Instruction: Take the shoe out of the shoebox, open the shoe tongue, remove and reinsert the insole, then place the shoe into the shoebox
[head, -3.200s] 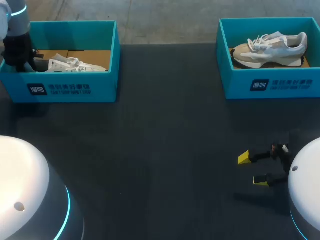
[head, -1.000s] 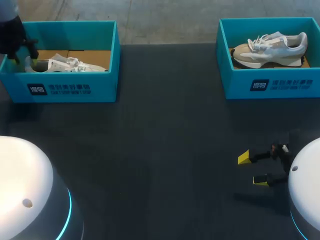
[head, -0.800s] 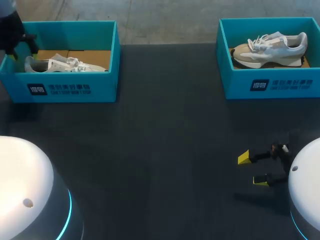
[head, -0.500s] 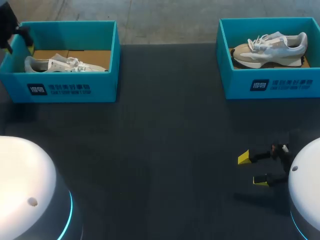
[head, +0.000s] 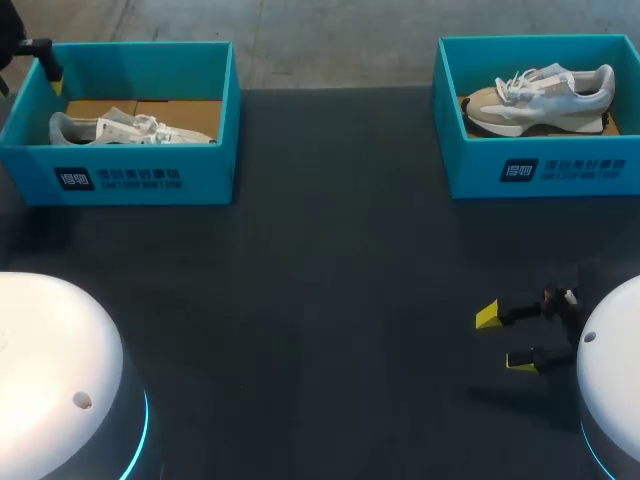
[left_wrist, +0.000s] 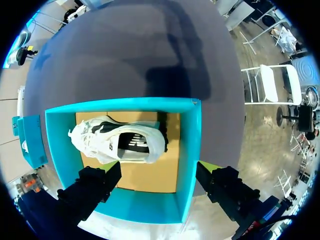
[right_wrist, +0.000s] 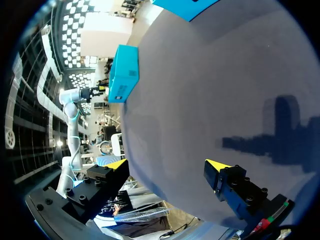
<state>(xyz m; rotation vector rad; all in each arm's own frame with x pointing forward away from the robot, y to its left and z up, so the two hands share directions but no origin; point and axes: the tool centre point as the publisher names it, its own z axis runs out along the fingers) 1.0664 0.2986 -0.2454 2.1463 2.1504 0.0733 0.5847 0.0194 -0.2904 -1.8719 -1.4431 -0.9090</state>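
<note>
white sneaker (head: 120, 128) is found inside the left shoebox (head: 140, 175), long axis laid along the box length, heel end toward the left gripper (head: 40, 65), which is held spread and empty above the box's outer end wall. in the left wrist view the sneaker is seen ahead of the fingers, its length parallel to the line between the tips, so a wrist turn is judged needed before a pinch across it. right gripper (head: 503, 338) is held wide open and empty over the table (head: 330, 300), well apart, so the left arm is nearer.
</note>
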